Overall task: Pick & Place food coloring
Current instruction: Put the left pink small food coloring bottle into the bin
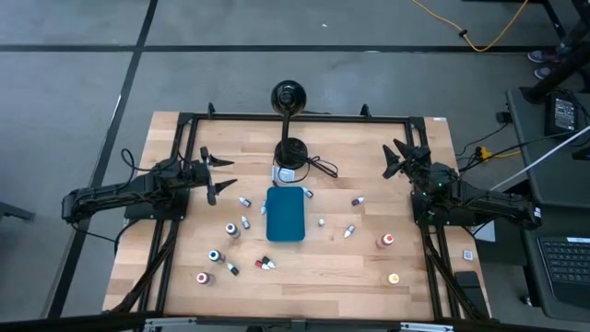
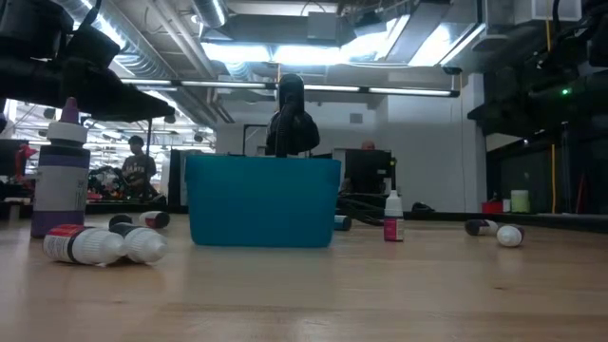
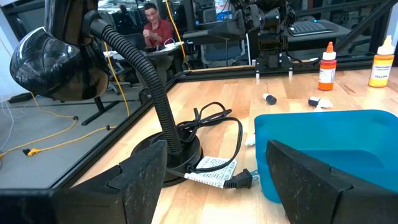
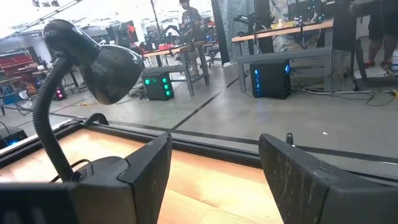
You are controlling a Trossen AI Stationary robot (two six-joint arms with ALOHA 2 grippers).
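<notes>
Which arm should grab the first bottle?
Left, probably. The left claw hangs open near the bottle by the tray, with more bottles on its side. The right claw, also open, sits farther from any bottle.

One readable word: "YELLOW" on a bottle label

In the left wrist view, a yellow bottle (image 3: pixel 382 62) standing at the far side of the worktop carries a label with the word "YELLOW" in small print. The orange bottle (image 3: pixel 328 66) just beside it has a label too, but its print is too small to read. A white tag (image 3: pixel 214 171) on the lamp cord near the blue tray shows dark print that cannot be made out.
</notes>
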